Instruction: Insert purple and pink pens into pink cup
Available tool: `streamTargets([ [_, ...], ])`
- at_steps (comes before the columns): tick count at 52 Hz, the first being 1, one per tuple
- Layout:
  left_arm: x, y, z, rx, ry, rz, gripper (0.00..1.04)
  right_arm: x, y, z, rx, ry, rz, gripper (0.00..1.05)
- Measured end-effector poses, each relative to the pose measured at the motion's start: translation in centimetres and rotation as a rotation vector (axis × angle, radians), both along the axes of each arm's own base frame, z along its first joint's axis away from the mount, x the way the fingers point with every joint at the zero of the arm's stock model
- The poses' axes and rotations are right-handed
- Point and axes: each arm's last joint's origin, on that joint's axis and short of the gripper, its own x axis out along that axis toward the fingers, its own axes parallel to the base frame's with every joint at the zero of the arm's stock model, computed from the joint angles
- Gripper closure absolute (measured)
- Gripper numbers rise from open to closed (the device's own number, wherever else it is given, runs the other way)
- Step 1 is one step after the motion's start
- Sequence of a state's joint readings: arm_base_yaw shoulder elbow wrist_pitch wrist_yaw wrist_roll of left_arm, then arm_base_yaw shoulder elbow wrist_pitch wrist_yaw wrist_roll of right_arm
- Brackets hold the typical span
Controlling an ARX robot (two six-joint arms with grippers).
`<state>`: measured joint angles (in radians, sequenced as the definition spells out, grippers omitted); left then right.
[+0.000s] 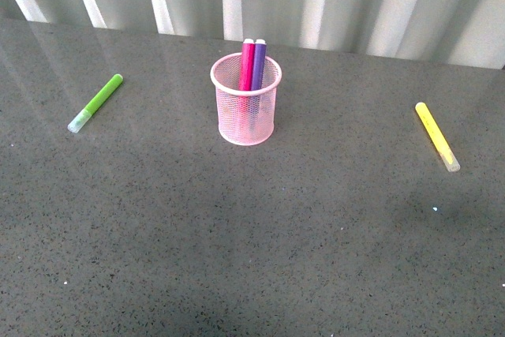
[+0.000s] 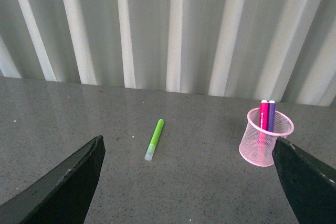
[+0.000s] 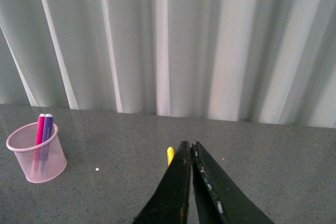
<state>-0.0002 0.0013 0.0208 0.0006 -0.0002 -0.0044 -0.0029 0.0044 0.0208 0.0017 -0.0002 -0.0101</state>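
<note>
**A:** Since you asked, going left to right: the lime-green marker lay flat on the tabletop, then the pink cup stood mid-table with the pink pen and purple pen upright inside, touching. The yellow marker lay far right.

**B:** And the grippers?

**A:** The left gripper was spread wide, holding nothing. The right gripper was pinched closed, empty.
</note>
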Motion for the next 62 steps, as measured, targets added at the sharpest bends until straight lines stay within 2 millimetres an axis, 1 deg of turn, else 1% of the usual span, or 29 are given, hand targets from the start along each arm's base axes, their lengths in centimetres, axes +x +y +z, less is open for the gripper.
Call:
streamTargets([
  [6,0.00,0.00,0.00,0.000,0.000,0.000,0.07,0.00,0.00,0.00,0.001,0.000,0.000,0.72],
  [8,0.00,0.00,0.00,0.000,0.000,0.000,0.07,0.00,0.00,0.00,0.001,0.000,0.000,0.62],
  [13,0.00,0.00,0.00,0.000,0.000,0.000,0.07,0.00,0.00,0.00,0.001,0.000,0.000,0.44],
  [14,0.00,0.00,0.00,0.000,0.000,0.000,0.07,0.00,0.00,0.00,0.001,0.000,0.000,0.38],
  [24,0.00,0.00,0.00,0.000,0.000,0.000,0.07,0.00,0.00,0.00,0.001,0.000,0.000,0.08],
  [26,0.00,0.00,0.00,0.000,0.000,0.000,0.07,0.00,0.00,0.00,0.002,0.000,0.000,0.05],
  [30,0.00,0.00,0.00,0.000,0.000,0.000,0.07,0.00,0.00,0.00,0.004,0.000,0.000,0.08],
  [62,0.00,0.00,0.00,0.000,0.000,0.000,0.07,0.00,0.00,0.00,0.007,0.000,0.001,0.07],
])
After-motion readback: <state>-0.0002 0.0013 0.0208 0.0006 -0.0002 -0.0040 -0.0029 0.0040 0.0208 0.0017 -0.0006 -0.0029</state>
